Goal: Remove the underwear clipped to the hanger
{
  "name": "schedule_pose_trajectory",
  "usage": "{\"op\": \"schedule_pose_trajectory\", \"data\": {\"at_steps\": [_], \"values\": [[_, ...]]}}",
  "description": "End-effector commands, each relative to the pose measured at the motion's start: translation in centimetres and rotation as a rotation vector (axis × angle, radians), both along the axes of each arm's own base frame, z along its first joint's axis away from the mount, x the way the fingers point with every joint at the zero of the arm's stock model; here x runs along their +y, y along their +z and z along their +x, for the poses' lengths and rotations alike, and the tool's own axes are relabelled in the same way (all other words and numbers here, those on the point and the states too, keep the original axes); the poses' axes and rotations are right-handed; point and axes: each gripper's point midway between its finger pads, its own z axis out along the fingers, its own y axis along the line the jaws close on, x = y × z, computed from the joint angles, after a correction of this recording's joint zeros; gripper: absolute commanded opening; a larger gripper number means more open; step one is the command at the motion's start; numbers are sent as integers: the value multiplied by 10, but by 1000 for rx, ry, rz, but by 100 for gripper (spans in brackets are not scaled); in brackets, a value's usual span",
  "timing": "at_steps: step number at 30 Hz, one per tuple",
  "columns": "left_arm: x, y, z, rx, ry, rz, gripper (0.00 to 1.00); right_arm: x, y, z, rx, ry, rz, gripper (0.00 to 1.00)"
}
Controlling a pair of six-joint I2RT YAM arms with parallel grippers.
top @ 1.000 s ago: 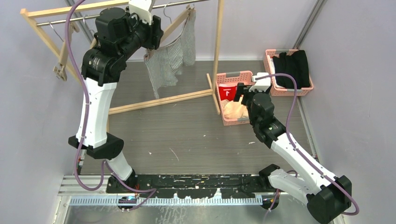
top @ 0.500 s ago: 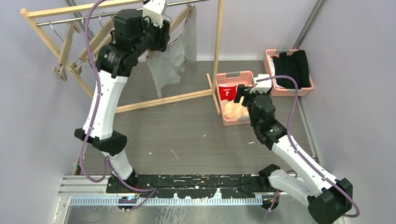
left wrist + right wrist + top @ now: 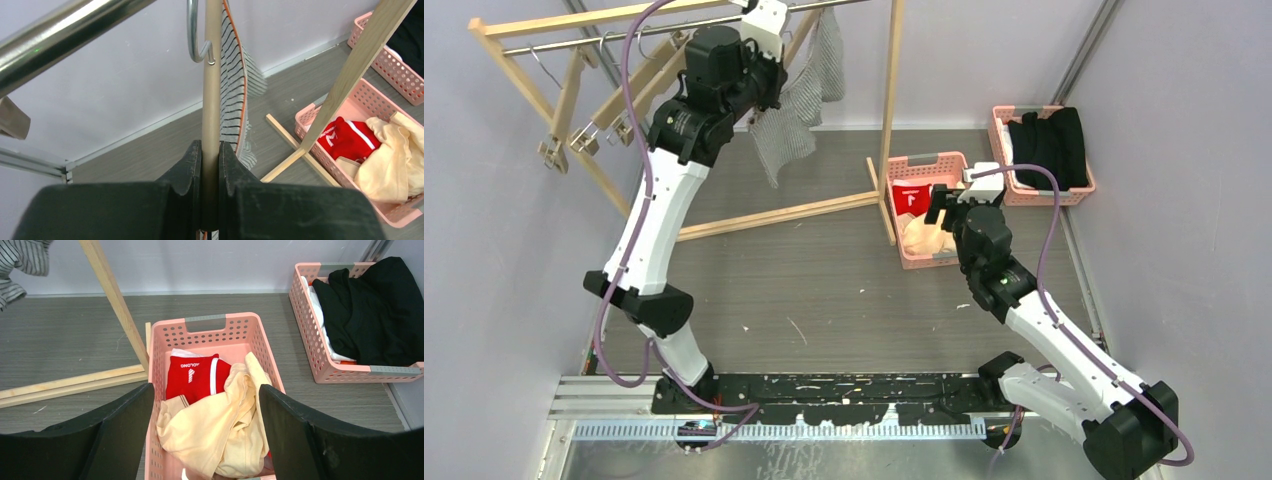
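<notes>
Well left of the pink basket point(image 3: 205, 319) and higher up: left gripper point(image 3: 210, 150), clamped tight on a wooden hanger point(image 3: 211, 75), pinstriped shorts point(image 3: 234, 85) hanging from it. Inside the basket: red shorts point(image 3: 192, 377), cream shorts point(image 3: 220, 430) partly over them. Just above the basket: right gripper point(image 3: 205, 390), jaws spread wide apart.

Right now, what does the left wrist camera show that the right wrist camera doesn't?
Only the left wrist view shows the left gripper shut on the wooden hanger, plus the hook and the metal rail. Only the right wrist view shows the right gripper, open above the pink basket. Both show that basket holding the red shorts and cream shorts, the pinstriped shorts, and the second basket.
</notes>
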Motion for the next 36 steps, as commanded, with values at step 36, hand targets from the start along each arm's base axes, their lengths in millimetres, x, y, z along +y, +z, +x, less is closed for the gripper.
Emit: {"op": "schedule_pose_trajectory", "data": {"at_steps": [36], "values": [[28, -7, -104, -107, -99, -142, 0, 24, 6, 10, -19, 87, 41, 85]]}}
